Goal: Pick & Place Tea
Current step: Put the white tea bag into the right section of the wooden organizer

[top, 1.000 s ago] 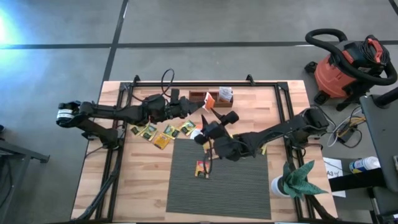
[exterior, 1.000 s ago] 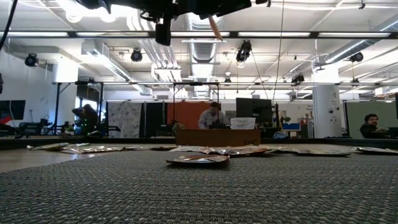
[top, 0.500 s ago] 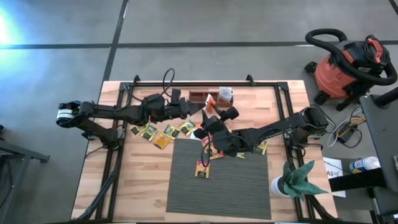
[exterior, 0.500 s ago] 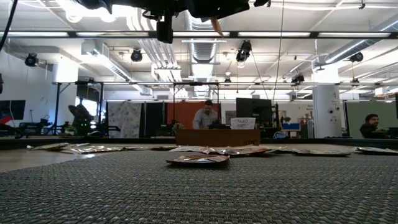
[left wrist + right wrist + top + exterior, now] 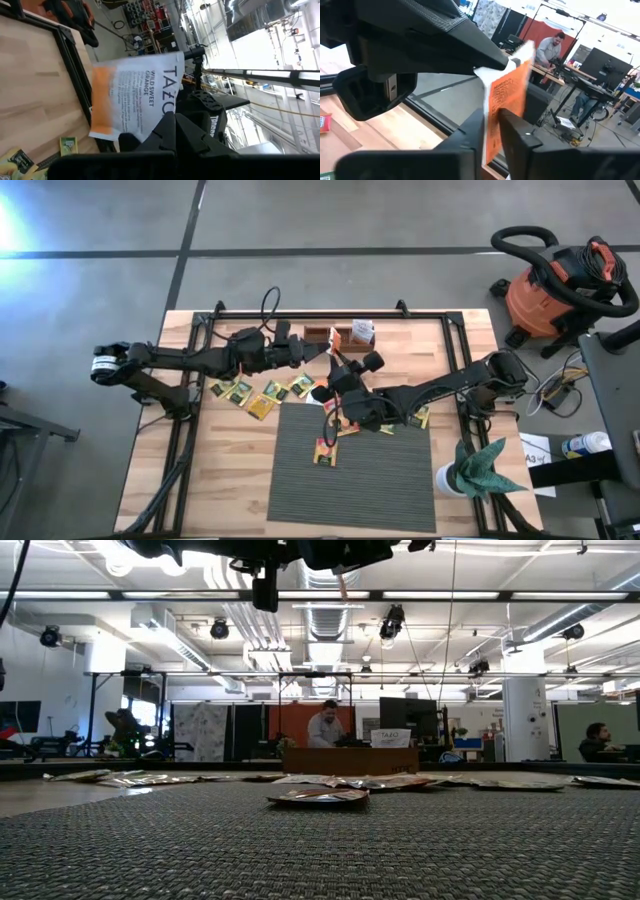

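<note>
Held sachet: an orange-and-white flat square tea sachet (image 5: 134,97) printed "Wild Sweet Orange" is up in the air between my two grippers, above the far middle of the surface, just in front of the brown wooden tray (image 5: 330,334).
Left gripper: my left gripper (image 5: 172,131) is pinched together on one edge of that sachet; in the high view it sits at the end of my left arm, reaching in from the left side (image 5: 318,350).
Right gripper: my right gripper (image 5: 492,131) is still closing, with its fingers on either side of the same sachet (image 5: 506,107); in the high view it points toward the tray (image 5: 340,368).
Contact: both grippers meet at the one sachet, tips almost touching.
Loose sachets, wood: several yellow-green flat sachets with dark centres (image 5: 240,391) lie in a row on the bare wooden surface (image 5: 220,480), near my left arm.
Loose sachets, mat: one orange-toned sachet (image 5: 325,451) lies flat on the grey ribbed mat (image 5: 380,490); another yellow-green sachet (image 5: 421,417) lies at the mat's far right corner, partly under my right arm.
Tray content: a white sachet (image 5: 362,330) stands in the tray's right end.
Low view: the sachet on the mat (image 5: 318,797) lies flat, with others strung along the far edge.
Background: people sit at desks in the room beyond.
</note>
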Motion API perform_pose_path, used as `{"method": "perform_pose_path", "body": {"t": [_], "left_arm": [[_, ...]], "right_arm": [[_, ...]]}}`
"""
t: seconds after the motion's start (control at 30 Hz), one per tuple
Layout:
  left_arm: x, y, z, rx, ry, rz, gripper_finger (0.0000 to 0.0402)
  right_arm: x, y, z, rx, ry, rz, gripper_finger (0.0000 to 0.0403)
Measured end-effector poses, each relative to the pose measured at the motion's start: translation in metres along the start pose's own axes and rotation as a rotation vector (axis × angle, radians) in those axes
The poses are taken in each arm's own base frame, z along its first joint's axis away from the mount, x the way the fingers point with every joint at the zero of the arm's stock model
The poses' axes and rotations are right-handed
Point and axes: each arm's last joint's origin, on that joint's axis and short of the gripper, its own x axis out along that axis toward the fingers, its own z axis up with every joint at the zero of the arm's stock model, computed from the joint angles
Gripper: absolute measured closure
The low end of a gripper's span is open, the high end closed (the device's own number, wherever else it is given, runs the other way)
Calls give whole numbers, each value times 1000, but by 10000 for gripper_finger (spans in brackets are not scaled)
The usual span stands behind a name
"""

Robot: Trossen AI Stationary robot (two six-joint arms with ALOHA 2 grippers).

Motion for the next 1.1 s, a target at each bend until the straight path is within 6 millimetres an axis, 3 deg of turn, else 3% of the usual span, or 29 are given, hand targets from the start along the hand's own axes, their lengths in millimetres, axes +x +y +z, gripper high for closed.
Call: {"method": "perform_pose_path", "body": {"t": [0.17, 0.6, 0.73, 0.87, 1.0, 1.1], "left_arm": [[0, 0, 0, 29, 5, 0, 401], [-18, -18, 19, 251, -55, -43, 377], [-30, -26, 26, 445, -29, -12, 362], [-39, -39, 32, 748, 81, 93, 345], [-35, -47, 36, 1005, 256, 207, 326], [-22, -46, 39, 1117, 409, 263, 313]], "right_arm": [[1, -4, 3, 24, -1, -6, 390], [-10, -23, 19, 153, -13, 17, 394], [-12, -38, 21, 318, 25, 112, 394], [-2, -58, 11, 539, 252, 324, 394], [5, -61, 1, 516, 407, 428, 394], [12, -62, 2, 519, 501, 603, 394]]}}
